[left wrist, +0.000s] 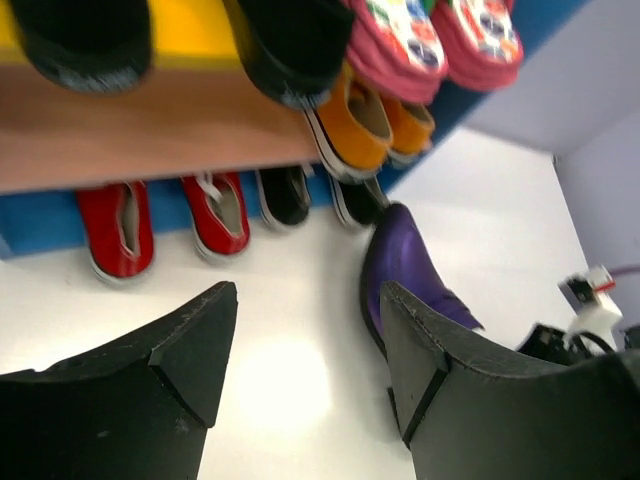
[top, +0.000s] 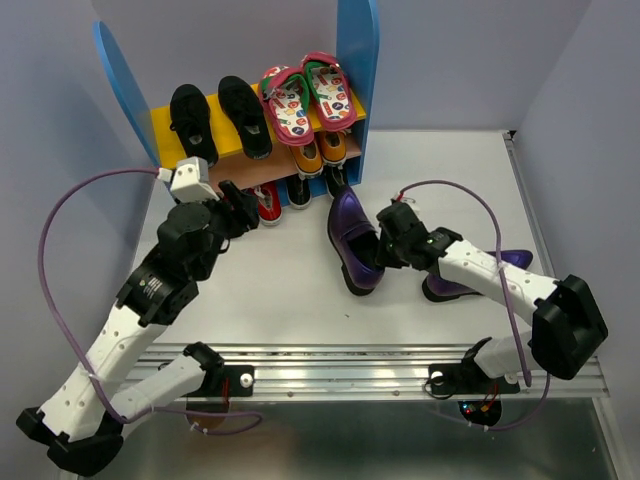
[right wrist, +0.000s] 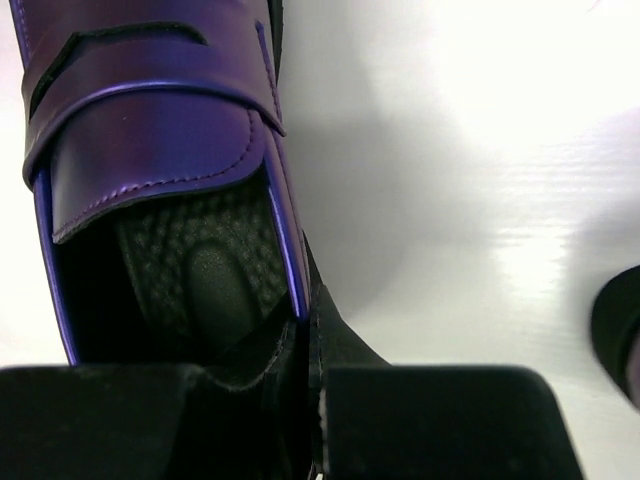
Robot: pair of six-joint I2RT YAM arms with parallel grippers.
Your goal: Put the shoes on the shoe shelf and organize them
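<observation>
The shoe shelf point(top: 357, 60) stands at the back with blue side panels. Its yellow top board point(top: 165, 125) carries two black shoes point(top: 220, 115) and the pink flip-flops point(top: 308, 97). Orange shoes point(top: 320, 152) sit on the brownish lower board point(left wrist: 150, 130). Red shoes point(left wrist: 120, 230) and black-white sneakers point(left wrist: 285, 195) stand underneath. My right gripper point(right wrist: 315, 390) is shut on the side wall of a purple loafer point(top: 352, 240) near its heel. The other loafer point(top: 470, 285) lies partly under my right arm. In front of the red shoes, my left gripper point(left wrist: 305, 340) is open, with nothing between its fingers.
Grey walls close the table in on the left, back and right. A metal rail point(top: 380, 370) runs along the near edge by the arm bases. Purple cables point(top: 60, 240) loop from both arms. White tabletop point(top: 270, 290) lies between the arms.
</observation>
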